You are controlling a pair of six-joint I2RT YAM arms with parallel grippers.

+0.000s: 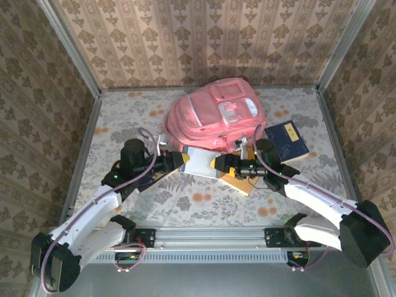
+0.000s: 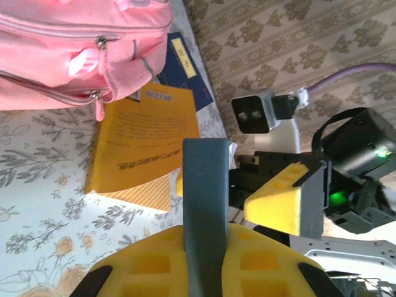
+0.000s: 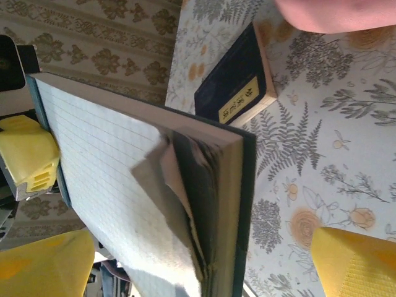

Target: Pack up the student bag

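The pink student bag (image 1: 216,114) lies at the back middle of the table, and its zip pockets (image 2: 80,43) show in the left wrist view. Just in front of it a notebook (image 1: 201,162) with lined pages and a teal cover hangs above the table. My left gripper (image 1: 179,162) is shut on its left end, the teal cover (image 2: 207,198) clamped between the yellow fingers. My right gripper (image 1: 221,164) is open at the notebook's right end. Its yellow fingers (image 3: 356,263) stand wide on either side of the notebook (image 3: 124,179), apart from it.
A yellow book (image 1: 240,180) lies flat on the table under the notebook, near the bag (image 2: 142,145). A dark blue book (image 1: 288,141) lies to the bag's right (image 3: 238,90). Patterned walls close in the table on three sides.
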